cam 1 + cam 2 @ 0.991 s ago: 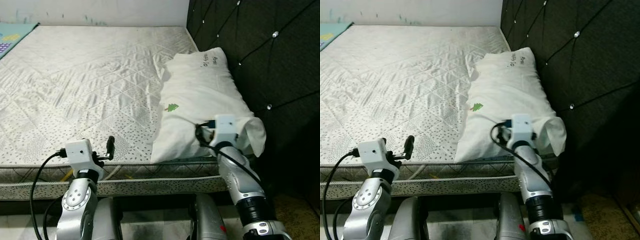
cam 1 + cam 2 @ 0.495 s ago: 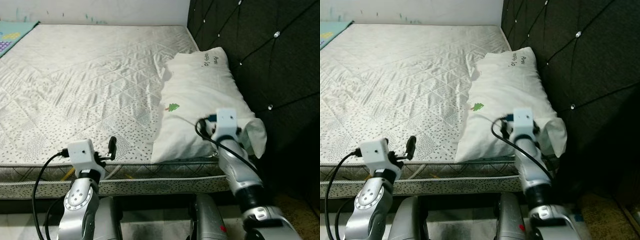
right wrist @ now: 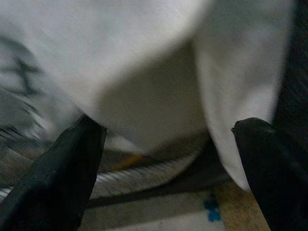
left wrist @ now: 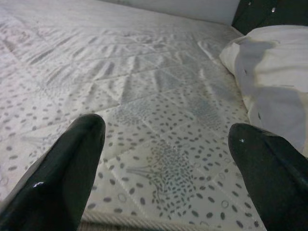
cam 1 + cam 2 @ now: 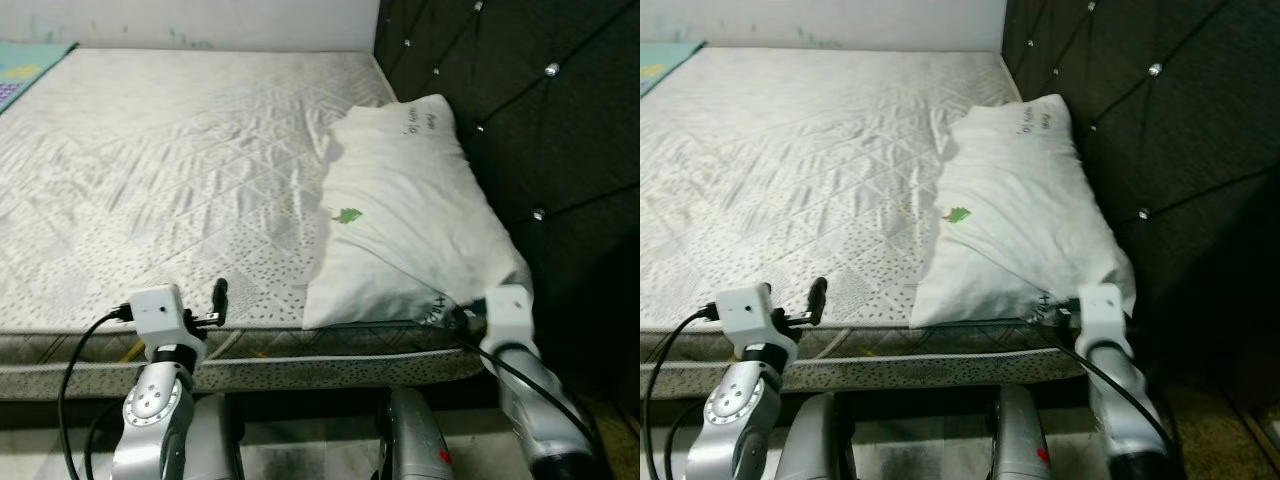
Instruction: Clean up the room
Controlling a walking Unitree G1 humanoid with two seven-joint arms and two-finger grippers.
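Stood before the bed (image 5: 180, 150), its quilted mattress bare across the wide stretch from nine to twelve o'clock, the tufted black headboard (image 5: 520, 110) rising at three o'clock. Found the white pillow (image 5: 410, 215) lying lengthwise against that headboard at about two o'clock, its near corner drooping over the mattress edge. Compared with a second ago, saw the right end effector (image 3: 163, 139) withdrawn from atop the pillow's near end and lowered to the bed's edge at about five o'clock, fingers spread wide with the pillow's overhanging corner between them in its wrist view. Judged from this that either the pillow had been let go and left settled in place, that part of tidying the room finished, or a regrasp lower down was being set up; could not tell which. Kept the left end effector (image 4: 166, 159) low at seven o'clock, fingers wide apart, empty, poised just above the dotted mattress border.
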